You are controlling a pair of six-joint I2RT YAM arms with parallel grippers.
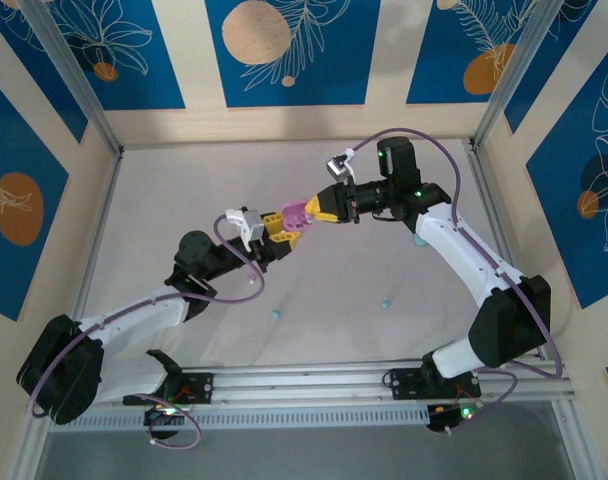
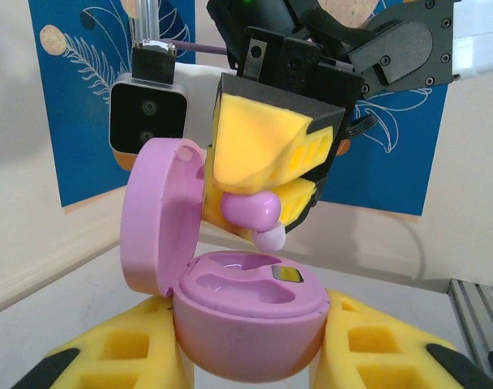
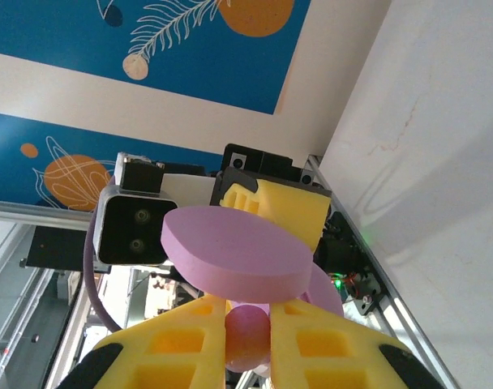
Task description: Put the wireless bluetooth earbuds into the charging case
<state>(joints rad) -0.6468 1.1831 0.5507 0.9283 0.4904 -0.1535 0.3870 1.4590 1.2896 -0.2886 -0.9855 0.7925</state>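
- Blue leaf-print walls (image 1: pixel 294 50) close three sides of a pale counter (image 1: pixel 174 200). A metal rail (image 1: pixel 314 378) runs along the near edge, where both arm bases sit.
- Both arms meet over mid-counter, leaving the far strip and the left side open.
- One pink charging case (image 2: pixel 246 320), lid swung up, is clamped at its base between the yellow fingers of the left tool (image 1: pixel 281 229).
- One pink earbud (image 2: pixel 248 209), white tip down, is pinched in the right tool (image 3: pixel 248 334) just above the case's two wells, not touching them.
- One teal earbud (image 1: pixel 276 313) and a second teal earbud (image 1: pixel 385 301) lie loose on the counter near the rail, well apart.
- A third teal speck (image 1: pixel 418 241) sits beside the right arm, too small to identify.
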